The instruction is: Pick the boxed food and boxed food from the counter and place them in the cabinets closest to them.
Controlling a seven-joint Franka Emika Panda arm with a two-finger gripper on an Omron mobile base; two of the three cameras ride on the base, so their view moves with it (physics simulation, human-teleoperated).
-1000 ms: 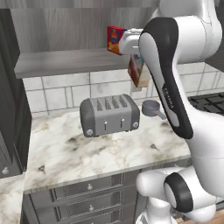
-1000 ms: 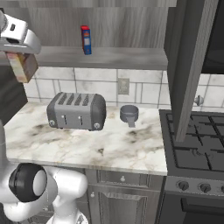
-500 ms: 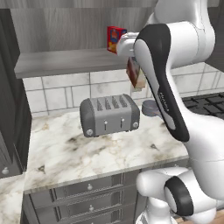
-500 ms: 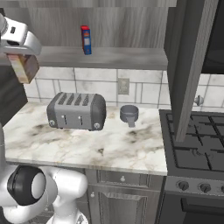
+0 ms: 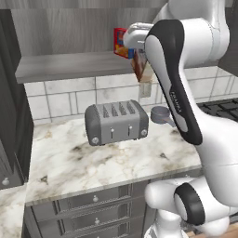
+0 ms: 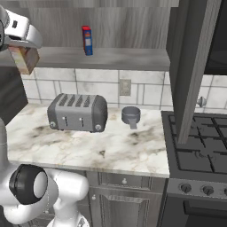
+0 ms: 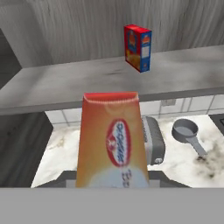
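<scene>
My gripper (image 6: 23, 48) is shut on the tan-brown carton with a reddish top (image 6: 24, 59), holding it in the air just in front of the grey shelf board (image 6: 111, 57) and above the toaster's left end. In the hand view this carton (image 7: 111, 140) stands upright between the fingers. My arm partly covers the carton (image 5: 141, 70) in the left base view. The slim red carton with blue and yellow print (image 6: 87, 40) stands upright on the shelf board (image 7: 65, 83), seen also as the red carton (image 7: 138, 47) up and right of the held one.
A grey toaster (image 6: 78, 112) and a small grey measuring cup (image 6: 131, 116) sit on the marble counter (image 6: 128, 148). A black stove (image 6: 199, 150) lies to the right under an open dark cabinet door (image 6: 190, 66). A dark tall unit (image 5: 9, 116) bounds the counter's left.
The gripper has risen slightly with the tan carton, closer to the shelf's level. The red carton, toaster and cup have not moved.
</scene>
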